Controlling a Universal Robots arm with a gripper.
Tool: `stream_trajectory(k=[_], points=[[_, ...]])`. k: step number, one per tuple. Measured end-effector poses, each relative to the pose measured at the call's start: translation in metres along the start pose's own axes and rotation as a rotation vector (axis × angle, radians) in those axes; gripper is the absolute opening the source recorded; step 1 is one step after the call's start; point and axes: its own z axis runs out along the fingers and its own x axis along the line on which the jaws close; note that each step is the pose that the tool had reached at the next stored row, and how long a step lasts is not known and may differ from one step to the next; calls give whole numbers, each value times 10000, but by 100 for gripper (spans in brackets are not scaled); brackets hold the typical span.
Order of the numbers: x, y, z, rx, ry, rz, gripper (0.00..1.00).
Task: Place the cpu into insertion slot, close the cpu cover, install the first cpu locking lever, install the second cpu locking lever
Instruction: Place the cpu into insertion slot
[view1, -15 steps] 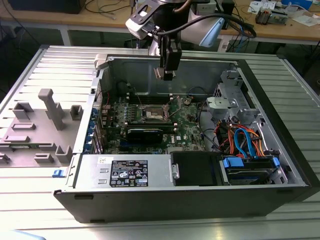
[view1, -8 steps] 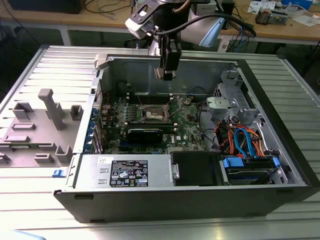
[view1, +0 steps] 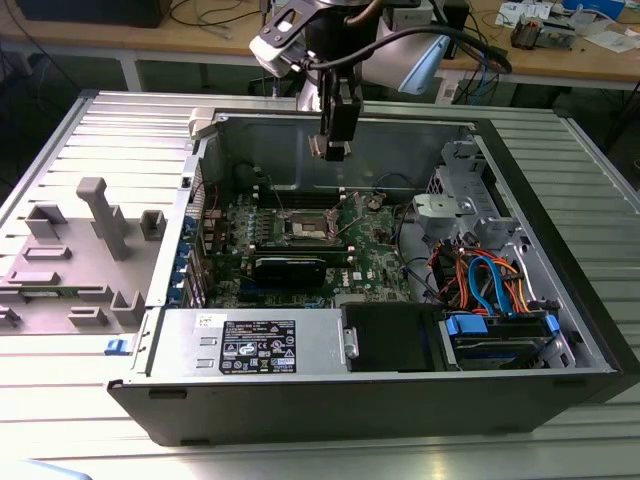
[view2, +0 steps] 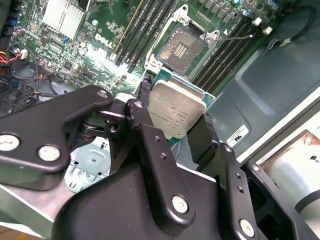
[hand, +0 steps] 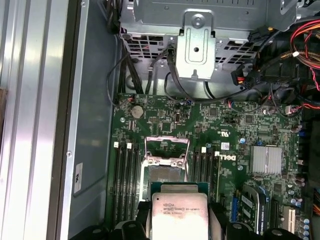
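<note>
In the exterior view, a grey moulded fixture (view1: 90, 250) lies on the ribbed metal bench (view1: 60, 420) at nine o'clock from the open computer case (view1: 380, 400), just beside the case wall. Inside the case the green motherboard (view1: 300, 250) lies flat, with the insertion slot (view1: 312, 228) near its middle. The end effector (view1: 330, 148) hangs at twelve o'clock from that slot, raised above the board and clear of it, with the arm reaching in over the far wall of the case. At three to four o'clock from the slot sit the metal drive cage (view1: 455, 205) and a bundle of blue and orange cables (view1: 490, 280).

In both wrist views the end effector is clenched on the cpu (view2: 177, 112), its black fingers (view2: 202, 135) pressing two opposite edges; the chip's silvery top faces the cameras and its green border shows around it. The cpu is in the air, apart from the insertion slot, whose dark contact field lies bare inside its silver rim in the second wrist view. In the first wrist view the cpu cover (hand: 167, 161) stands swung up on the far side of the slot, between two banks of black memory slots (hand: 127, 175), and a finned silver heat sink (hand: 266, 160) sits further along the board
</note>
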Motion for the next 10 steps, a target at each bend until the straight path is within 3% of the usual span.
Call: stream_trajectory(k=[10], points=[[0, 0, 0, 5, -4, 232, 55]])
